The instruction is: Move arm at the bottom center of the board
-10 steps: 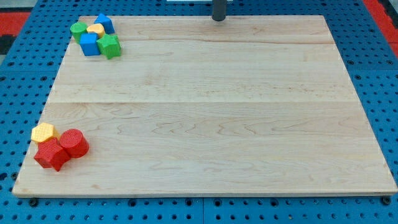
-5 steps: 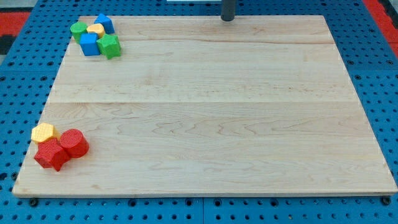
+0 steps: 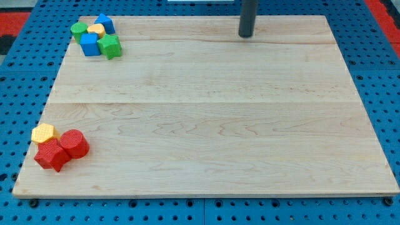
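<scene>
The rod's tip (image 3: 247, 35) stands near the counter's (image 3: 206, 112) top edge; the bottom-centre goal lies toward six o'clock. No hand shows; it holds nothing.

Robotics lab bench, pale wooden board (image 3: 206, 112) on blue perforated pegboard (image 3: 381, 94), red pegboard panels (image 3: 12, 22) at 10 and 2 o'clock, printed plastic blocks (image 3: 95, 36) at 10 o'clock
</scene>
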Robot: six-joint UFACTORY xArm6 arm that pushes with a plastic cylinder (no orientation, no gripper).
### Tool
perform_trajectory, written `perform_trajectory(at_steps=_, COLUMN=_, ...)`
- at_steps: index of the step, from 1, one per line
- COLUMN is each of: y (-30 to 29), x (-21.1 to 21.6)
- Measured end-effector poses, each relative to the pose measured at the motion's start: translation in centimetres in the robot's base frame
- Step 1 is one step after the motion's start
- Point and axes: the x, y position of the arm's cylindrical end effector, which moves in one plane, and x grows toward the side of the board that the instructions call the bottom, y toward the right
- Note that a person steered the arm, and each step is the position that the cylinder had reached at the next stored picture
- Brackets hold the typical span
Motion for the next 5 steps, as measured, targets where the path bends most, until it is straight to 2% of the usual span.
perform_trajectory(at_steps=3, y=-0.2, x=17.2)
perform_trajectory(at_steps=5, y=-0.2, x=23.0)
